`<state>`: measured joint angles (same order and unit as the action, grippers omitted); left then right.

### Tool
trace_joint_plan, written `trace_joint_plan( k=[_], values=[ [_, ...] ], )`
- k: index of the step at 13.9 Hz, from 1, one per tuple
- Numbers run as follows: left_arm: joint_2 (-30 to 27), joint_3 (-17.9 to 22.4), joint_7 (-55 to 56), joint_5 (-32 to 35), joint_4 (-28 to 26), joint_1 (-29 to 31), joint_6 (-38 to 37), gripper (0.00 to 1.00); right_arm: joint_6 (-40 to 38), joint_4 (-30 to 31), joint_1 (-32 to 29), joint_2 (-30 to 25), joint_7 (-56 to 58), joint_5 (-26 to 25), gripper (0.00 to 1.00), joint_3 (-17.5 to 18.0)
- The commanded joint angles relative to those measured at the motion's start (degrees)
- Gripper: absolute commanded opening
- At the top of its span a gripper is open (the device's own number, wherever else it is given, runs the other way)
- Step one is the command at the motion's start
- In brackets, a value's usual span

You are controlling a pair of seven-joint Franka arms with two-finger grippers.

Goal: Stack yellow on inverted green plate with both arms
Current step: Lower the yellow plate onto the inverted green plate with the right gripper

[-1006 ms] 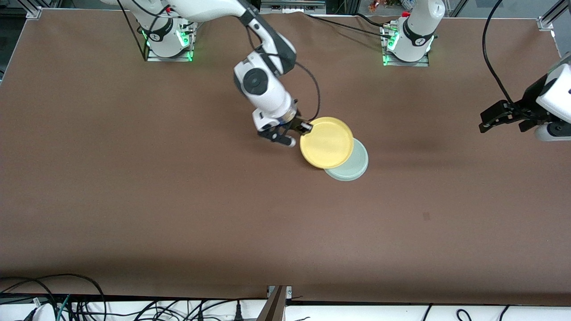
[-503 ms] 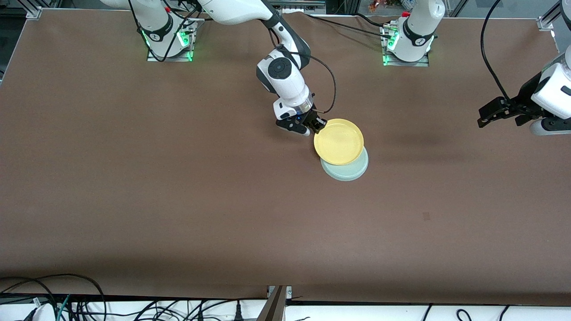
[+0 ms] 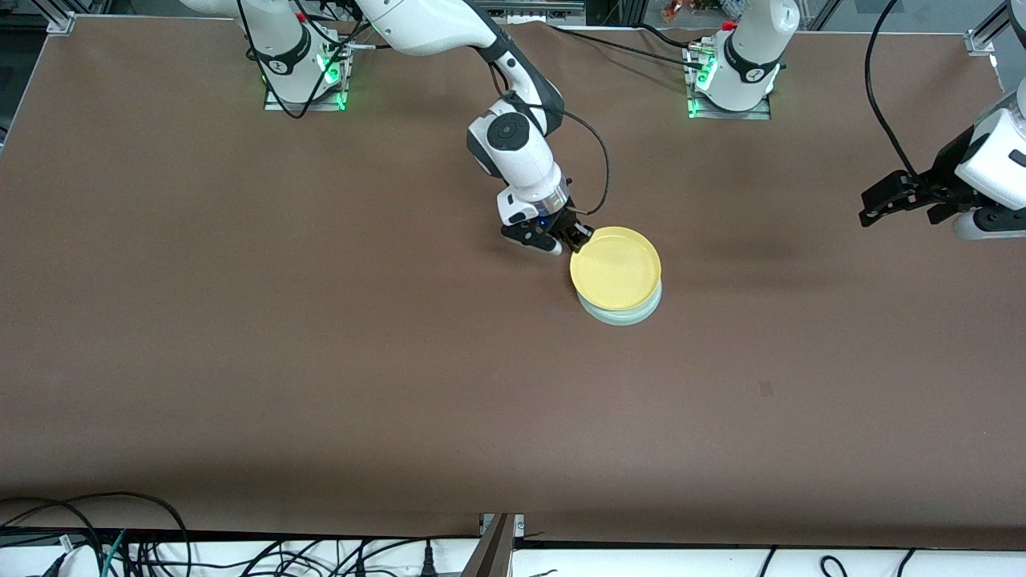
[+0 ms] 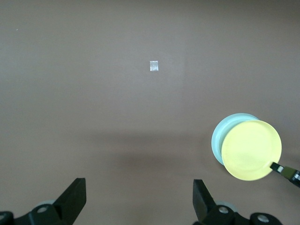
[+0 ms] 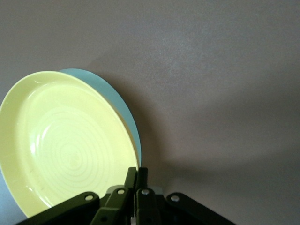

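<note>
1. While the yellow plate [image 3: 616, 268] sits almost squarely over the green plate [image 3: 633, 315], only a pale crescent of the green one shows at the edge nearer the front camera; whether the two touch I cannot tell.
2. Facing up, the yellow plate shows its hollow and raised rim; being round, it has no long axis. In the right wrist view it [image 5: 65, 145] looks tilted, with the green plate [image 5: 123, 110] peeking out along one side.
3. Clamped shut on the yellow plate's rim, the right gripper [image 3: 579, 237] pinches the edge toward the right arm's end of the table, its fingers [image 5: 136, 180] pressed close on that rim.
4. Reaching from its base at the top of the front view, the right arm bends down at the elbow, with the white wrist angled toward the plates and a black cable looping beside it.
5. Out at its own end of the table, the left gripper [image 3: 890, 202] waits in the air over bare cloth, well apart from the plates, with its fingers [image 4: 74, 199] spread wide and holding nothing.
6. Around the stack the brown table [image 3: 321, 361] lies open on every side, with a small pale mark [image 4: 153, 66] on the cloth, well apart from the plates.
</note>
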<state>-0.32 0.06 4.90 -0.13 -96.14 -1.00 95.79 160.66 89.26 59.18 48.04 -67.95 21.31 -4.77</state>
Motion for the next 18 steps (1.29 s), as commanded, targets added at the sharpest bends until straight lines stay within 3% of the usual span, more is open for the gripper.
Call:
trace_joint_plan(
  k=[1,8,9,10,11,12,15,18],
  values=[
    [-1.3,-0.8,-1.2,1.2,-1.2,0.6,0.2,1.00,0.2,-5.1,0.7,3.9,-1.7,0.0,0.00,-0.9],
    [-0.5,-0.8,-1.2,1.2,0.1,0.6,-0.1,1.00,0.3,-5.7,0.8,4.2,-3.1,0.0,0.00,-1.2],
    [-0.5,-0.8,-1.1,1.2,0.1,0.6,-0.1,1.00,0.4,-5.7,0.7,4.2,-3.2,0.0,0.13,-1.2],
    [-0.5,-0.8,-1.2,1.2,0.1,0.6,-0.1,1.00,0.4,-5.7,0.7,4.1,-3.2,0.0,0.45,-1.2],
    [-0.5,-0.8,-1.4,1.3,0.1,0.6,-0.1,1.00,0.4,-5.7,0.7,3.9,-3.6,0.0,0.88,-1.2],
    [-0.5,-0.8,-1.6,1.3,0.1,0.6,-0.1,1.00,0.4,-5.7,0.7,3.5,-4.6,0.0,1.00,-1.3],
    [-0.6,-0.8,-1.6,1.3,0.1,0.6,-0.5,1.00,-1.0,-5.2,0.4,0.5,-5.0,0.1,1.00,-1.9],
    [-0.6,-0.8,-1.6,1.3,0.1,0.6,-0.5,1.00,-13.5,-5.5,0.1,-5.0,-3.8,-0.1,1.00,-7.5]
  ],
)
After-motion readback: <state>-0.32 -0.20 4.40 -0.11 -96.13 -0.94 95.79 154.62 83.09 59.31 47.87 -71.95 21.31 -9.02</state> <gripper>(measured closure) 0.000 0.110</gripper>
